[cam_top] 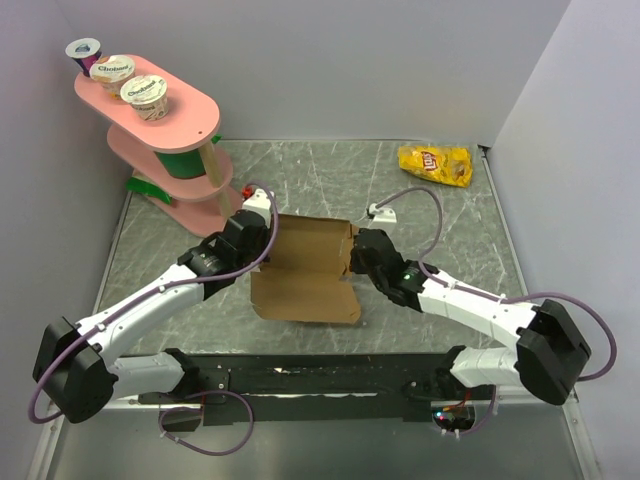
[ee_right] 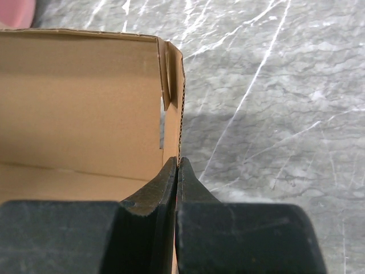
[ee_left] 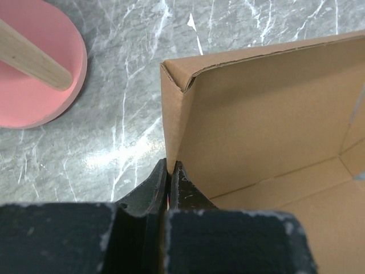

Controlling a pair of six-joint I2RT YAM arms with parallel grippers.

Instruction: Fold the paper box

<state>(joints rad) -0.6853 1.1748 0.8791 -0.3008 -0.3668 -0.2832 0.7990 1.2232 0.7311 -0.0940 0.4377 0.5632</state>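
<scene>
The paper box [cam_top: 305, 270] is plain brown cardboard, half folded, at the middle of the grey table. Its back and side walls stand up and a flat flap lies toward the arms. My left gripper [cam_top: 262, 243] is shut on the box's left side wall [ee_left: 174, 123], pinching the wall's near edge between its fingertips [ee_left: 171, 166]. My right gripper [cam_top: 355, 258] is shut on the right side wall [ee_right: 174, 97], with the corrugated edge caught at the fingertips [ee_right: 178, 161]. The box's inside [ee_right: 80, 103] shows empty in both wrist views.
A pink tiered stand [cam_top: 165, 140] with yogurt cups [cam_top: 143, 93] stands at the back left; its base [ee_left: 31, 68] lies close to the left gripper. A yellow chip bag [cam_top: 435, 163] lies at the back right. A small white connector [cam_top: 381, 210] with a cable is part of my right gripper.
</scene>
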